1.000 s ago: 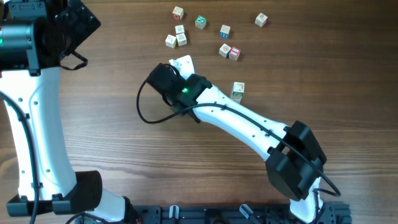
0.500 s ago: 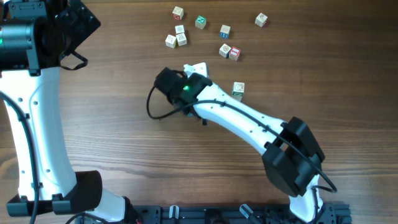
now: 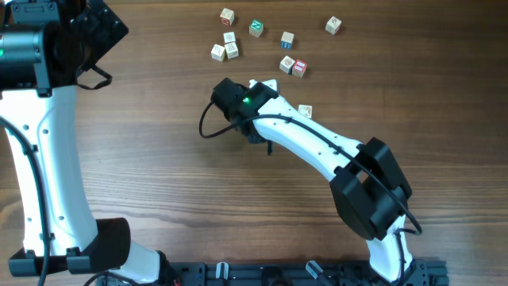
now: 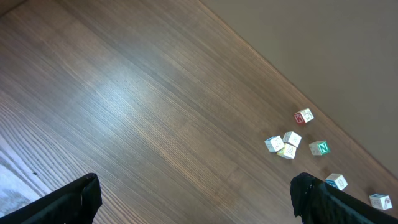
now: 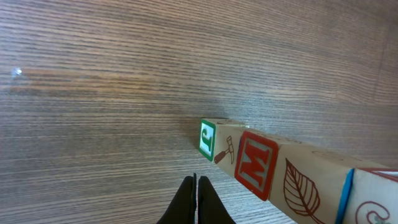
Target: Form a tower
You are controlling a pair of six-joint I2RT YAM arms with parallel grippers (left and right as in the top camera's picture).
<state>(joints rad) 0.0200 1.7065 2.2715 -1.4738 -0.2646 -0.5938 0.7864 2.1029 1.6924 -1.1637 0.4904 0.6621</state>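
Note:
The tower [image 3: 305, 111] stands right of the table's middle, half covered by my right arm in the overhead view. In the right wrist view the tower [image 5: 292, 168] runs across the lower right as a row of cubes: a green letter face, a hammer, a red M, a leaf, then blue edges. My right gripper [image 5: 196, 199] is shut with nothing between its fingers, just left of the tower and apart from it. Overhead, the right gripper [image 3: 264, 84] lies left of the tower. My left gripper [image 4: 196, 199] is open and empty over bare wood at the far left.
Several loose cubes [image 3: 255, 28] lie scattered along the far side of the table, a pair [image 3: 293, 66] of them closest to the right gripper. The left wrist view shows the same loose cubes [image 4: 287, 143] at its right. The left arm [image 3: 48, 159] stands along the left edge.
My right gripper has swung to the right, toward the tower, and the arm now covers part of it. It stays shut. The left arm has not moved.

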